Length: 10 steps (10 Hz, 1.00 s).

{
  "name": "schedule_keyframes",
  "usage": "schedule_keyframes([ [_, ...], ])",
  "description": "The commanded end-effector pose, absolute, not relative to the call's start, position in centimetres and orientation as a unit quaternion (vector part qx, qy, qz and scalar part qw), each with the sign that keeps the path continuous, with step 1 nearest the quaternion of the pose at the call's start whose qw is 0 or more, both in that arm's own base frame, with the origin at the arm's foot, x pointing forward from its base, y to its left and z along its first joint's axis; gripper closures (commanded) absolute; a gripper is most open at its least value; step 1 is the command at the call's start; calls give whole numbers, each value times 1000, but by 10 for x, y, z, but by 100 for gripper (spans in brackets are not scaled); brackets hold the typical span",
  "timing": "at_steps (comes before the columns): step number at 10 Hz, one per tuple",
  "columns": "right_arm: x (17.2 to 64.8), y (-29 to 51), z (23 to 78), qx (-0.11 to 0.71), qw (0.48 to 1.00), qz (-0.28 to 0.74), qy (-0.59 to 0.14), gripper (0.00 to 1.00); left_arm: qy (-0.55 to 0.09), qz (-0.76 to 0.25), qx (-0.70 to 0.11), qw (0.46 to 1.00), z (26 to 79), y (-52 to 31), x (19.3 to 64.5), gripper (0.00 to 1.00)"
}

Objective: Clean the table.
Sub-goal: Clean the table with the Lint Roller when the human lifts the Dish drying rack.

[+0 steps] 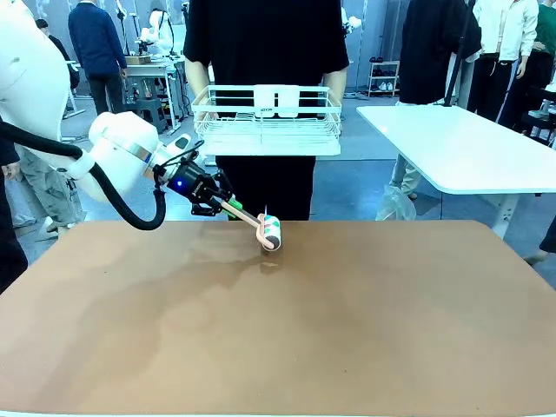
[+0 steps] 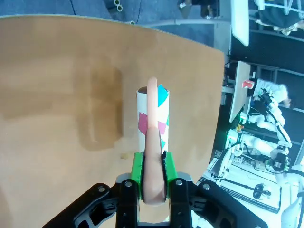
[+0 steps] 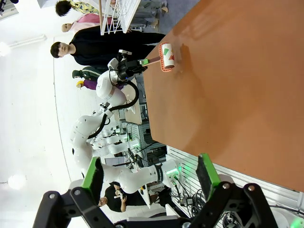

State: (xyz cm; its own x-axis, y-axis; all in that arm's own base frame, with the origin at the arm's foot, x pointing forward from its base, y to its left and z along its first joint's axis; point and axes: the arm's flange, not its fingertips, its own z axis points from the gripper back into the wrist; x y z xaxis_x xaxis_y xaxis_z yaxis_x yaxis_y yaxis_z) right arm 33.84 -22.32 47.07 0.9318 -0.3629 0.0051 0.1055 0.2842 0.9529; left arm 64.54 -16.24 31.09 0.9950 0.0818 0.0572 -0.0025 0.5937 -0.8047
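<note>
**A:** Start at the left claw (image 2: 153,183). What is it doing?

**B:** Its green pads (image 2: 137,172) are closed tight on the smooth pink handle (image 2: 153,156) of a lint roller (image 1: 271,232). The handle is a slim, rounded bar, and it runs straight out from between the fingers.

**A:** Which way does it point?

**B:** From the front it slants down and to the right, away from the robot, towards the person (image 1: 261,35). At its tip sits the drum (image 2: 153,118), a short white cylinder patched with pink and teal shapes.

**A:** Is the drum on the surface (image 1: 347,330)?

**B:** It is at the middle of the far edge, with a soft shadow just under it. I cannot tell whether they touch.

**A:** And the surface itself?

**B:** It has a matte, reddish-brown top with rounded corners and a thin pale rim. It lies flat, with its long axis running left to right across the front view.

**A:** The right claw (image 3: 151,176)?

**B:** It is spread wide, with nothing between its green-padded fingers (image 3: 207,172).

**A:** Further out?

**B:** The person holds a white wire basket (image 1: 267,122) level at the waist. A glossy white table (image 1: 460,143) stands off to the right.
</note>
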Motion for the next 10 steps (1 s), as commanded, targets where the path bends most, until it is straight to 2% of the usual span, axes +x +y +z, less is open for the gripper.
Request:
schedule_keyframes([
  [1,337,-223,473,584,790,-143,-116,0,-64,21,-469,881,333,-152,615,78],
  [4,337,-223,473,584,790,-143,-116,0,-66,26,-462,884,359,-135,585,78],
  [6,337,-223,473,584,790,-143,-116,0,-74,24,-430,900,386,-111,562,78],
  [8,337,-223,473,584,790,-143,-116,0,-73,-18,-374,924,424,-82,527,78],
  [10,337,-223,473,584,790,-143,-116,0,-107,-29,-297,948,465,-44,498,78],
])
